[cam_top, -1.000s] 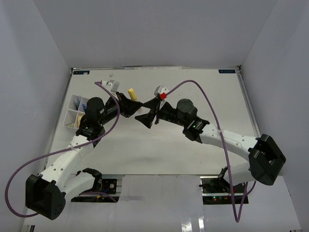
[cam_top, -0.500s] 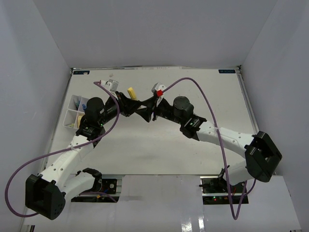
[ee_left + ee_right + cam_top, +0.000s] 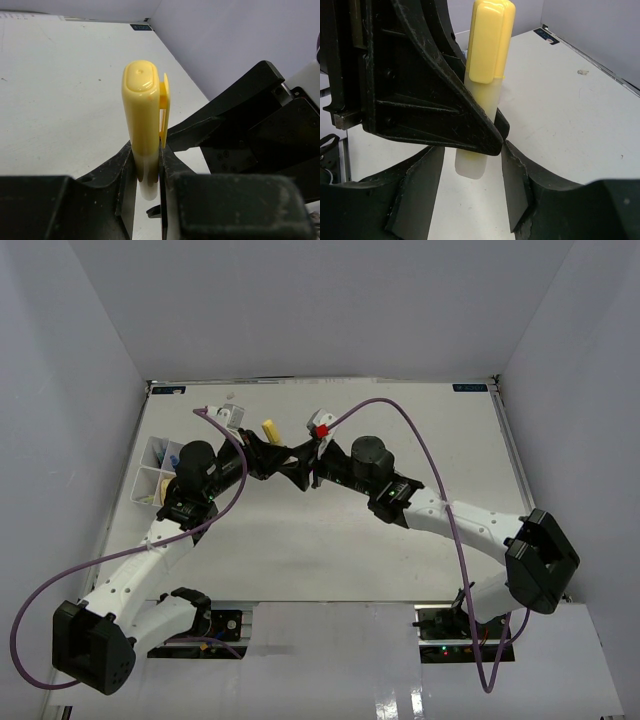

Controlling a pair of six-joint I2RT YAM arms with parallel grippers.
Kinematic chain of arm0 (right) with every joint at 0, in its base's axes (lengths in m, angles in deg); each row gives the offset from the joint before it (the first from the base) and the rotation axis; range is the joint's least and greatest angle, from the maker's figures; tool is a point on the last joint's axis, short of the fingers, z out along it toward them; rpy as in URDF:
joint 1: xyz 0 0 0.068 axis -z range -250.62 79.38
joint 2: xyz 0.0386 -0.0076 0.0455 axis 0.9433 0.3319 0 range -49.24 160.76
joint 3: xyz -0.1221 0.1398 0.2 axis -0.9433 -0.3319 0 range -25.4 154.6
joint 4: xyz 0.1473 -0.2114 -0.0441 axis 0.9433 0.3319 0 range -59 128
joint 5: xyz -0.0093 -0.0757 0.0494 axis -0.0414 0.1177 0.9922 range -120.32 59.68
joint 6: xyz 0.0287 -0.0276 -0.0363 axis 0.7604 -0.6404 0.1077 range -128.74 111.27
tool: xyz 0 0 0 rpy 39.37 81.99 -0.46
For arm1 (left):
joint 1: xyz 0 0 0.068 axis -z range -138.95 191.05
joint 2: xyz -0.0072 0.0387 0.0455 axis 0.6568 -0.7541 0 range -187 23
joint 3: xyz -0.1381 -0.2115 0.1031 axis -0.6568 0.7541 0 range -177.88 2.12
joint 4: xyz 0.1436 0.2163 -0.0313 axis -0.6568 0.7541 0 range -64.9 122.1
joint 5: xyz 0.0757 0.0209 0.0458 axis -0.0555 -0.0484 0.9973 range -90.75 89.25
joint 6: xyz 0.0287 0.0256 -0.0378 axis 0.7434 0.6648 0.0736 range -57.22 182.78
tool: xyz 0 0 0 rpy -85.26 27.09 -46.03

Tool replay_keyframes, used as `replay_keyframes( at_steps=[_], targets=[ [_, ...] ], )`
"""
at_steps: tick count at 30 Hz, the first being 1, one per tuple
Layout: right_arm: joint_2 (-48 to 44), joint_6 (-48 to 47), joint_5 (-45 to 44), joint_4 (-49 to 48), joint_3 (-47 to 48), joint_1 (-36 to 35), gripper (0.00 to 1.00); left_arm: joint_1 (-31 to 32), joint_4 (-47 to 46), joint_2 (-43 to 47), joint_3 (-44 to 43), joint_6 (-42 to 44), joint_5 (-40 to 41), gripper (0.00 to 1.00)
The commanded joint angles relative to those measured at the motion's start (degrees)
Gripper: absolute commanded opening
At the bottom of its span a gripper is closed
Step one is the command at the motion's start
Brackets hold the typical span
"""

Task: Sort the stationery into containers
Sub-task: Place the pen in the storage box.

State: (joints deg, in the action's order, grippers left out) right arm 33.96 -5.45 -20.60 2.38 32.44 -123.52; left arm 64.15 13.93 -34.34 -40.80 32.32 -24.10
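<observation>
From above, the tray is partly covered by the left arm. The yellow marker is clamped in the left gripper, its pale end flanked, untouched, by the parted jaws of the right gripper.

White table, grey walls on three sides, small dark label at its far-right corner

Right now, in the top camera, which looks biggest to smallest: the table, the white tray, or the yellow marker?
1. table, by far
2. white tray
3. yellow marker, smallest though held nearer the camera
</observation>
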Motion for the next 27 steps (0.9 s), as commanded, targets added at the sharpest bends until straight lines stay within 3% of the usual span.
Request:
replay_keyframes(
  at_steps=[1, 4, 6, 11, 13, 17, 20, 27],
  targets=[
    [1.1, -0.7, 0.0, 0.1, 3.2, -1.3, 0.54, 0.8, -0.5, 0.1, -2.8, 0.6, -1.6, 0.00],
    [1.6, -1.1, 0.0, 0.6, 4.0, -1.4, 0.52, 0.8, -0.3, -0.1, -3.0, 0.8, -1.7, 0.00],
    [2.0, -1.4, -0.2, 1.0, 4.3, -1.5, 0.44, 0.8, -0.2, 0.1, -3.1, 0.8, -1.7, 0.00],
    [1.6, -1.4, -0.8, 0.7, 3.2, -1.5, 0.15, 0.8, 0.9, 0.1, -3.8, 1.4, -1.9, 0.00],
    [1.0, -1.5, -1.1, -0.2, 2.5, -1.6, 0.08, 0.8, 1.7, 0.1, -4.0, 1.5, -2.0, 0.00],
    [-0.1, -1.2, -1.7, -1.7, 0.3, -1.5, 0.08, 0.8, 2.1, 0.5, -3.8, 1.4, -2.4, 0.04],
    [-0.6, -0.7, -2.1, -2.1, -0.2, -1.6, 0.08, 0.8, 2.5, 0.8, -3.8, 1.4, -2.8, 0.17],
    [-1.5, 0.5, -3.7, -3.3, -2.3, -1.5, 0.08, 0.8, 4.4, 2.3, -3.8, 2.4, -1.7, 0.37]
  ],
)
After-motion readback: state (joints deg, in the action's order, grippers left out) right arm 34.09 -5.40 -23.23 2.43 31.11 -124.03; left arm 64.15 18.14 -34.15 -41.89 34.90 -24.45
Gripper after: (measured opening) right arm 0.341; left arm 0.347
